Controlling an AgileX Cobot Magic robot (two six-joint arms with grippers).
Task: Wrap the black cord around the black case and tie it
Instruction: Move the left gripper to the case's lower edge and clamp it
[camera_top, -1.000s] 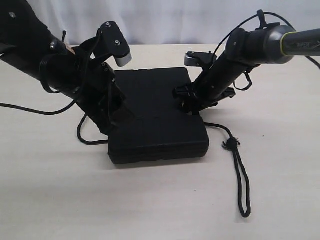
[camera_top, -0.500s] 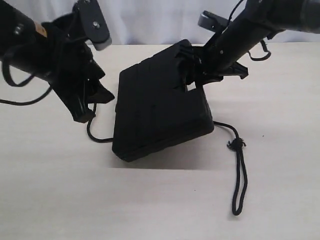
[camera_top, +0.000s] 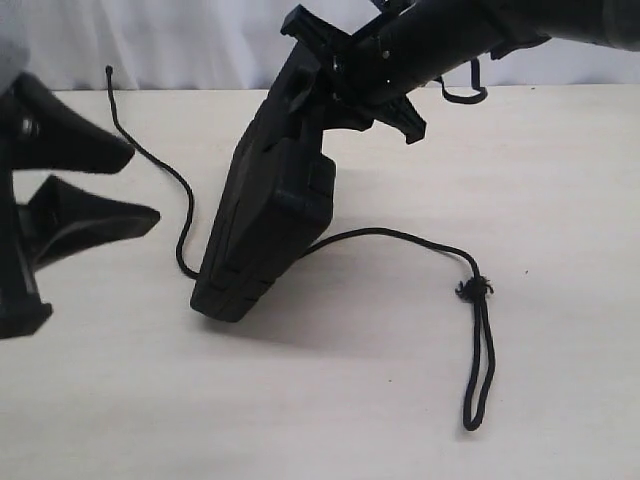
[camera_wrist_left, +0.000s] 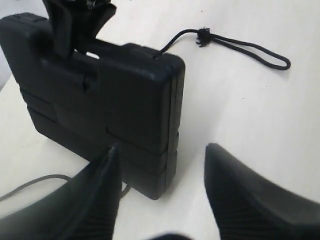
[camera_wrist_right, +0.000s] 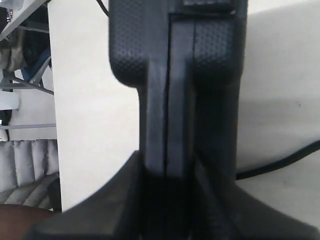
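Note:
The black case (camera_top: 270, 210) stands tilted up on one long edge on the table. My right gripper (camera_top: 335, 75) is shut on its raised upper edge; in the right wrist view the case (camera_wrist_right: 175, 75) fills the right gripper (camera_wrist_right: 167, 160). The black cord (camera_top: 400, 236) passes under the case. One stretch of it snakes off to the far left; the other ends in a frayed knot (camera_top: 472, 288) and a loop (camera_top: 480, 370) on the right. My left gripper (camera_top: 140, 185) hangs open left of the case, holding nothing. In its wrist view the case (camera_wrist_left: 100, 100) stands just beyond the left gripper (camera_wrist_left: 163, 150).
The pale table (camera_top: 560, 180) runs back to a white curtain (camera_top: 200, 40). The cord's loose stretch (camera_top: 150, 160) lies between my left gripper and the case. The cord's knot (camera_wrist_left: 202, 35) and loop lie past the case in the left wrist view.
My right gripper has lifted the case's right edge, tipping it from flat to nearly upright. My left gripper has pulled back to the left. The cord now shows under the case.

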